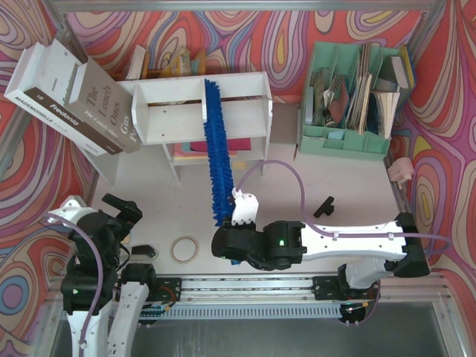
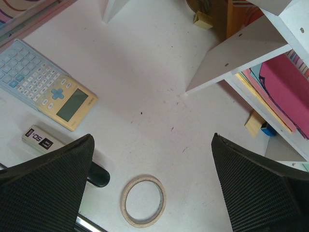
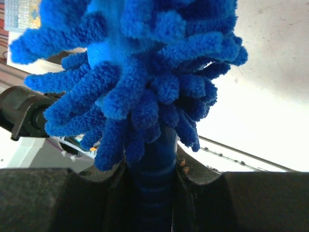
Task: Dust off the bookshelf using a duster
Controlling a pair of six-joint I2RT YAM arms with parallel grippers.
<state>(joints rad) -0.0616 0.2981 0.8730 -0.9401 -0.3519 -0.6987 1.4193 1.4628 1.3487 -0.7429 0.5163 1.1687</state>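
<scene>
The white bookshelf [image 1: 160, 113] stands at the back middle of the table, with pink and yellow folders on its lower shelf; a corner shows in the left wrist view [image 2: 241, 53]. The blue fluffy duster [image 1: 217, 149] lies upright across the shelf's central divider, its tip at the top edge. My right gripper [image 1: 232, 245] is shut on the duster's handle [image 3: 154, 193], below the brush [image 3: 140, 63]. My left gripper [image 1: 123, 212] is open and empty at the near left, above the table [image 2: 149, 101].
A tape roll [image 1: 184, 248] lies near the front, also in the left wrist view [image 2: 143, 201]. A calculator [image 2: 48, 87] lies to its left. Books [image 1: 82, 100] lean left of the shelf. A mint-green file organizer [image 1: 349, 137] stands back right.
</scene>
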